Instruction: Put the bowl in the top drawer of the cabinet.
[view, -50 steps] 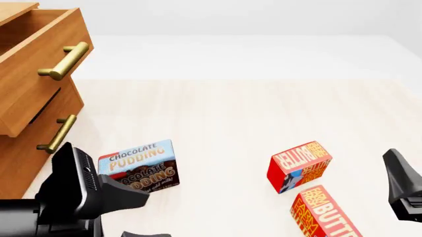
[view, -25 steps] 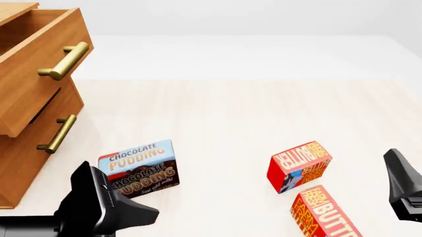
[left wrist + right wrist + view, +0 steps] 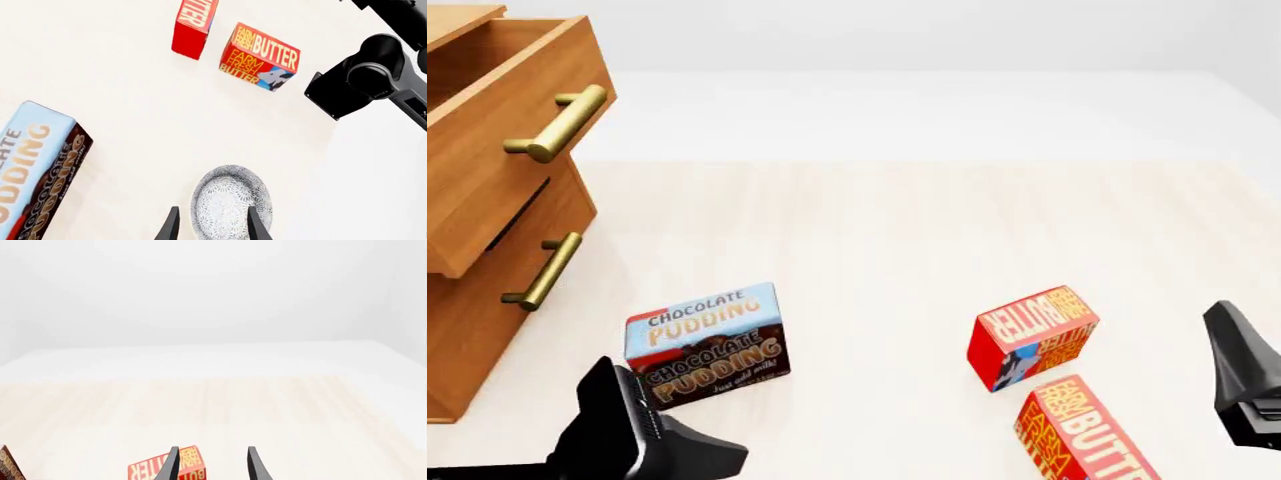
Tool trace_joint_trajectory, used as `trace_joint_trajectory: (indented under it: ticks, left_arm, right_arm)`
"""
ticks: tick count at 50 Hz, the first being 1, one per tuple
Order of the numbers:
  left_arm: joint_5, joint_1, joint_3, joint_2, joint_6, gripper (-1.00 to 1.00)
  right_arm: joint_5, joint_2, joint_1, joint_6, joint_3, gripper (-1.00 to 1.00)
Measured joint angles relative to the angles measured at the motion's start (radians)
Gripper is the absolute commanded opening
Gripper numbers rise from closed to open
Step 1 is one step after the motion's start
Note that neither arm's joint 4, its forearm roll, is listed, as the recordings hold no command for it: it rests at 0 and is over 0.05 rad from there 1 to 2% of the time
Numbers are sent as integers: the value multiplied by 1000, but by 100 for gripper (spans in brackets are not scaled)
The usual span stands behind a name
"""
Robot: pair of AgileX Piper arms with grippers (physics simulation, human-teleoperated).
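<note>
Brightness: high and even in all three views — the pale wooden table (image 3: 961, 230) nearly bleaches to white in the left wrist view.
Light source: soft, diffuse, seemingly overhead; no lamp visible.
Shadows: faint, short smudges under the red butter box (image 3: 1032, 338) and the blue-and-brown chocolate pudding box (image 3: 707, 341).
Glare: mild sheen on the brass bar handle (image 3: 557, 124); none elsewhere.
Sharpness: crisp render — box lettering readable, no motion blur.
Distortion: none evident at edges.

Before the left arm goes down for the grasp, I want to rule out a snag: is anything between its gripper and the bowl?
Nothing visible. In the left wrist view the left gripper is open, its fingertips framing the bowl. The chocolate pudding box and both butter boxes sit apart from it.
</note>
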Motion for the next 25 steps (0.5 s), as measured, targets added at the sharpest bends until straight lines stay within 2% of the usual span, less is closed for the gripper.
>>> trace_joint_trajectory:
  ticks: [10,25]
  left_arm:
    - [-85,15,68,22,-23,100]
    - [-145,18,110,40,-43,100]
  right_arm:
    - [0,6,-7,1,0,100]
    - [-1,15,-14,7,1,100]
